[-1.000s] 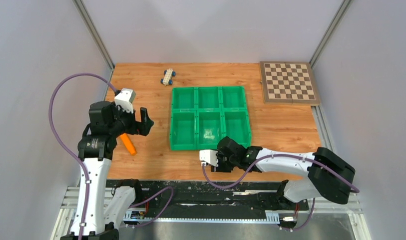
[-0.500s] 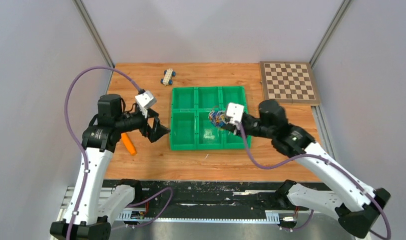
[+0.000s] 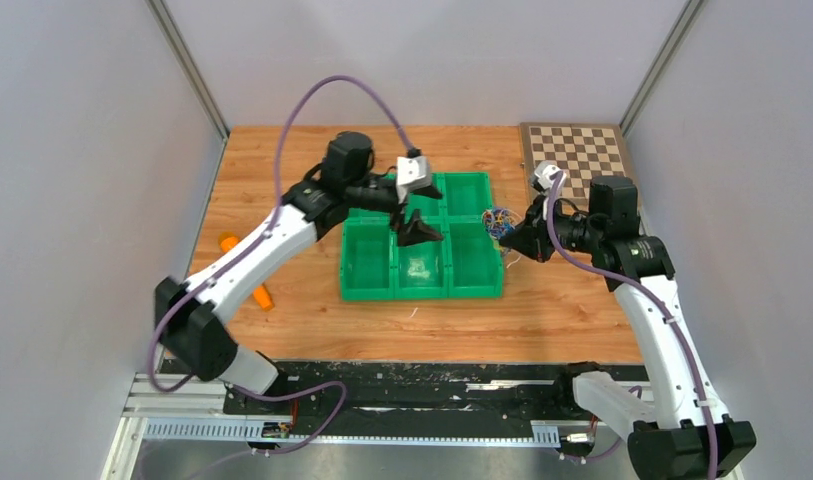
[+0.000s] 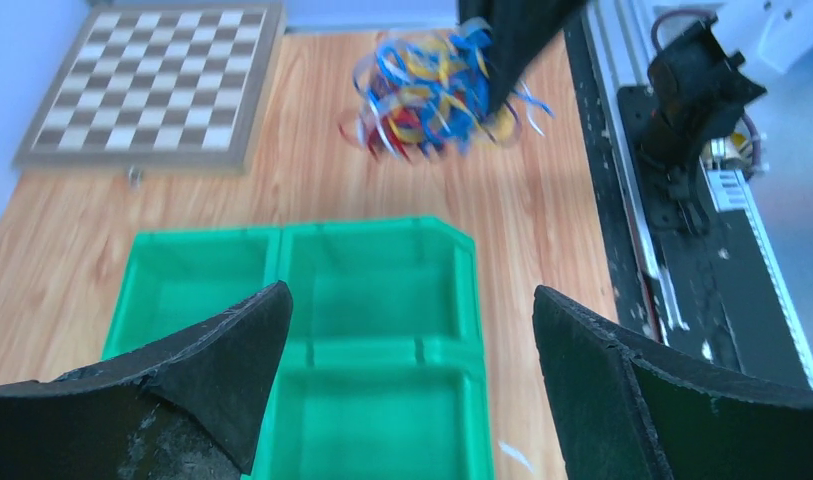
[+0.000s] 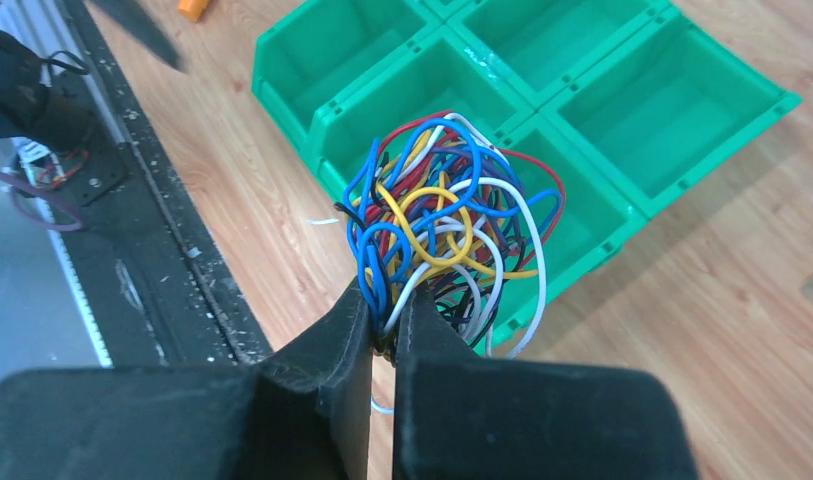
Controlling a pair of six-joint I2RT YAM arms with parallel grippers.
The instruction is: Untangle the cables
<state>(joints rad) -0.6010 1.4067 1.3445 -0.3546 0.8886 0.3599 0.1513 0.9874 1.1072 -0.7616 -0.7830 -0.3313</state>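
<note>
Right wrist view is showing the right gripper [image 5: 382, 322] pinching the cables [image 5: 452, 215] at the ball's lower edge, holding it in the air by the tray's [image 3: 372, 294] right edge. The left gripper [image 4: 407, 305] is hovering wide open over the tray, facing the ball. I am counting one ball, five colours and six compartments; the strands are too tangled to count. They are likely light, soft and springy, so a protruding outer loop looks the best place to grip.

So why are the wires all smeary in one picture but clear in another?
Left wrist view: the cables are smeared, likely motion blur. Right wrist view: they look sharp, pinched in the right end effector. Top view: too small for detail.
</note>
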